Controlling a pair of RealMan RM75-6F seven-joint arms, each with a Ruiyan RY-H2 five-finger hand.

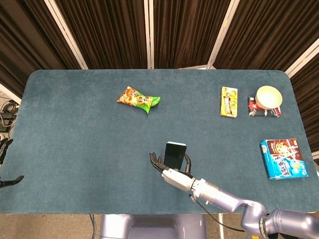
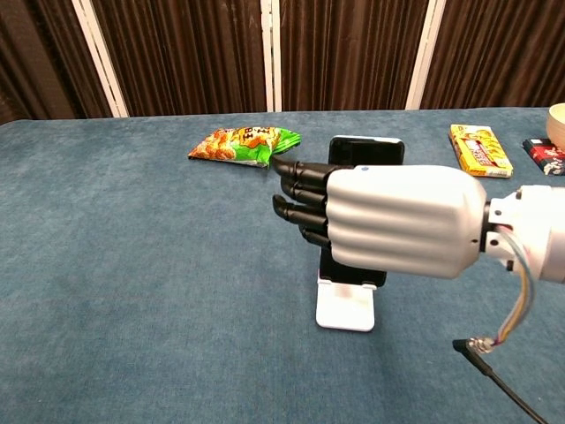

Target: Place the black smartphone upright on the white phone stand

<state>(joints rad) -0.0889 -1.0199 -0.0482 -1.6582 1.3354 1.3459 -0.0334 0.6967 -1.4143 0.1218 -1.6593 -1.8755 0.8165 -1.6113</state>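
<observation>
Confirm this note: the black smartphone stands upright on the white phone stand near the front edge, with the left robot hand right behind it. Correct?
Not quite. It is the right robot hand, not the left; the head view shows its arm entering from the table's right. The black smartphone does stand upright on the white phone stand.

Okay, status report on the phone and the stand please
Right robot hand fingers apart around the phone, grip unclear. Black smartphone upright on white phone stand. Left robot hand barely in view. Nothing blocking.
</observation>
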